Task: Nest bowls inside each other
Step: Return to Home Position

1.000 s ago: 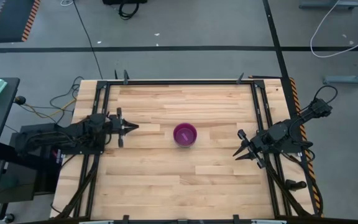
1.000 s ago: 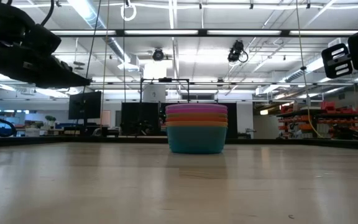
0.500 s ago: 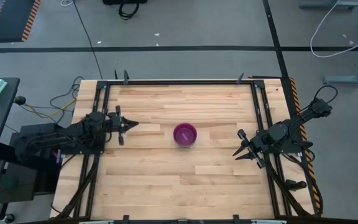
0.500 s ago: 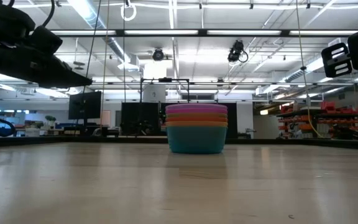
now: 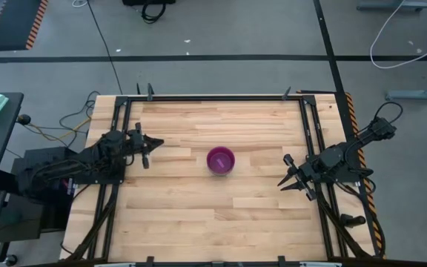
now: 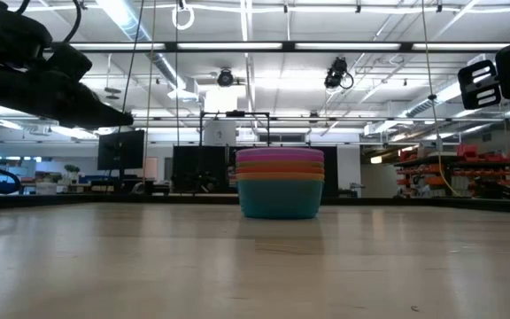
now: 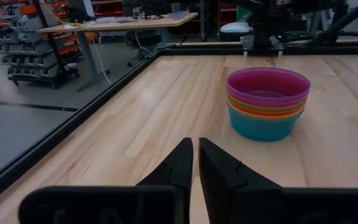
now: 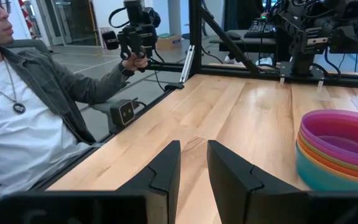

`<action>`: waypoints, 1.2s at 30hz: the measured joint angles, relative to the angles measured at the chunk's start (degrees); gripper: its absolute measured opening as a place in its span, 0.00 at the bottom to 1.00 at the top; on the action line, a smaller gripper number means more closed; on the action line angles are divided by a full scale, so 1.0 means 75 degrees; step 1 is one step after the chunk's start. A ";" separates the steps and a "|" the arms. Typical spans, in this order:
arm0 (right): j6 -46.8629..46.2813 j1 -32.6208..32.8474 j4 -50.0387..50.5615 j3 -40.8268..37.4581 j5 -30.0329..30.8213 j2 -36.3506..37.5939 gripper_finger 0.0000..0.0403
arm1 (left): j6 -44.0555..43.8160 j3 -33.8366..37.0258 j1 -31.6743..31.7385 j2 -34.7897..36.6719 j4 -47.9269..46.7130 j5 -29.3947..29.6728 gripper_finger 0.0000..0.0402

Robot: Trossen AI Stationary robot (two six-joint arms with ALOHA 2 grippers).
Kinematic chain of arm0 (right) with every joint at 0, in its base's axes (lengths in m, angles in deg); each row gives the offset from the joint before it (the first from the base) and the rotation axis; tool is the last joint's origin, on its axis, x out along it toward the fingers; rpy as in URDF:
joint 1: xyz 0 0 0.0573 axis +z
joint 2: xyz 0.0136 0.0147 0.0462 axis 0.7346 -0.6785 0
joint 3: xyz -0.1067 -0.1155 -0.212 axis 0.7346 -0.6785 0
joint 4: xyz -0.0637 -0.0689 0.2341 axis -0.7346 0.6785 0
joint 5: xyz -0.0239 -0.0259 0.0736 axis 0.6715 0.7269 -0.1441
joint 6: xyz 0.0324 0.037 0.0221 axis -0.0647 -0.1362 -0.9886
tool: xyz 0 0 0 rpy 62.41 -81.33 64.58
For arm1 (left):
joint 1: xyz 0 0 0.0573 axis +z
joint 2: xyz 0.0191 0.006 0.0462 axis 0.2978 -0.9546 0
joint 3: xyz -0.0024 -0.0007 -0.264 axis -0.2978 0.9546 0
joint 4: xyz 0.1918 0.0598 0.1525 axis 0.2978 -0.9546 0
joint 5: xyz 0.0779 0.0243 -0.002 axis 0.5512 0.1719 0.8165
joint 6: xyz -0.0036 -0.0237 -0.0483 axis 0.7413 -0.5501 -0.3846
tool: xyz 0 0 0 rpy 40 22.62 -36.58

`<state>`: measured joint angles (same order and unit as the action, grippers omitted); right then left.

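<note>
The bowls stand nested in one stack (image 5: 220, 160) at the middle of the table. The purple bowl is on top, pink-red, yellow-green and orange rims show below it, and the blue bowl (image 6: 280, 200) rests by its base on the wood. My left gripper (image 5: 156, 142) hovers shut near the table's left edge, pointing at the stack (image 7: 268, 102). My right gripper (image 5: 283, 176) hovers near the right edge, slightly open, with the stack (image 8: 340, 149) ahead of it. Both grippers (image 7: 195, 155) (image 8: 193, 155) are well away from the bowls.
A black metal frame (image 5: 213, 97) runs along the table's edges. Bare wood lies on all sides of the stack. A person (image 8: 23, 118) sits beyond the table's edge with one hand on a black handle (image 8: 135, 37).
My left gripper has drawn back a little toward the table's left and far edges and has turned slightly. The stack of bowls and my right arm have kept still.
</note>
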<state>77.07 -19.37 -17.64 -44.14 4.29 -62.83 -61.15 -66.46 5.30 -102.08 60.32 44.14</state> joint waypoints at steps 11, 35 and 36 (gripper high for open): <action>0.0134 0.0000 -0.0003 0.0000 -0.0003 0.0000 0.22 | 0.0006 0.0000 0.0013 -0.0003 0.0093 -0.0006 0.06; 0.0097 0.0000 -0.0009 0.0000 -0.0003 0.0000 0.22 | 0.0002 0.0000 0.0010 -0.0009 0.0128 -0.0020 0.06; 0.0097 0.0000 -0.0009 0.0000 -0.0003 0.0000 0.22 | 0.0000 0.0000 0.0010 -0.0009 0.0128 -0.0020 0.07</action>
<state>77.80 -19.37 -17.70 -44.14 4.26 -62.83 -61.15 -66.46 5.37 -102.15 61.28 43.98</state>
